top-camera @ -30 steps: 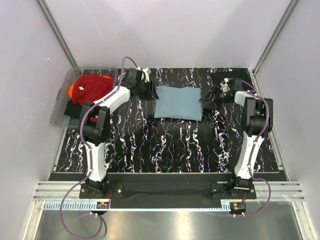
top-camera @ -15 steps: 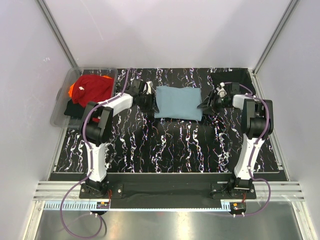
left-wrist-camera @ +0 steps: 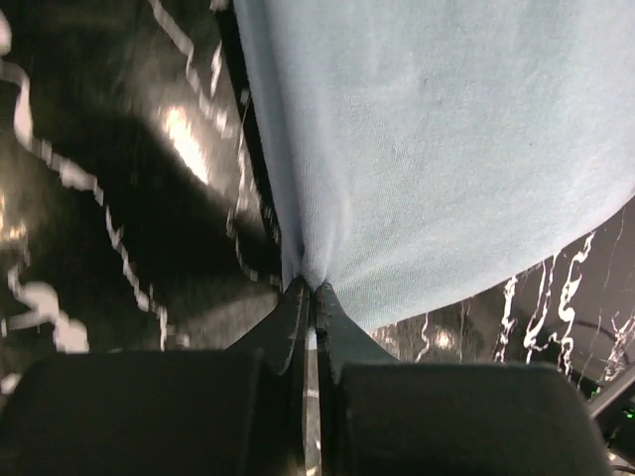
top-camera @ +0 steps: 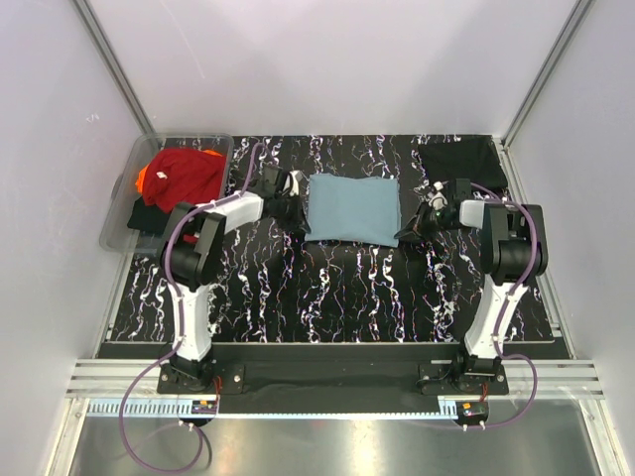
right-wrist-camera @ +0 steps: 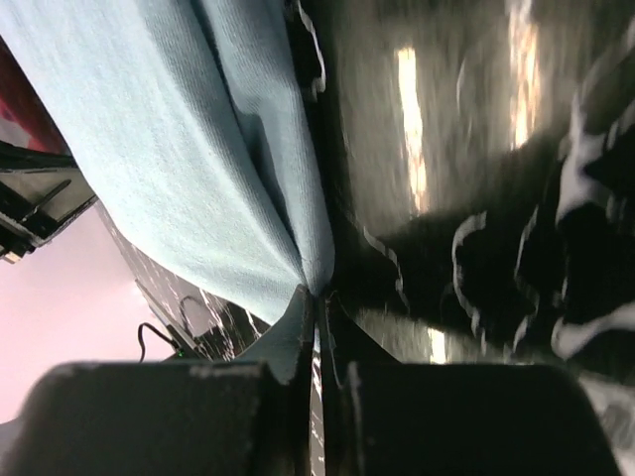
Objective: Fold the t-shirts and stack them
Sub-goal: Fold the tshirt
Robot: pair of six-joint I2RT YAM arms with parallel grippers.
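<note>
A folded dusty teal-blue t-shirt (top-camera: 352, 206) lies in the middle of the black marbled table. My left gripper (top-camera: 302, 224) is shut on its near left corner; in the left wrist view the fingertips (left-wrist-camera: 311, 291) pinch the cloth (left-wrist-camera: 437, 139) into a small pucker. My right gripper (top-camera: 403, 235) is shut on the near right corner, and the right wrist view shows the fabric (right-wrist-camera: 169, 149) bunched between the tips (right-wrist-camera: 319, 296). A black t-shirt (top-camera: 461, 159) lies flat at the far right.
A clear plastic tub (top-camera: 117, 210) stands at the far left, holding a red shirt (top-camera: 187, 171), an orange one (top-camera: 145, 179) and a black one (top-camera: 145, 216). White walls and metal posts enclose the table on three sides.
Both grippers slid toward me along the teal-blue shirt's sides to its near corners and went from open to shut on them. The shirt shifted slightly toward me.
</note>
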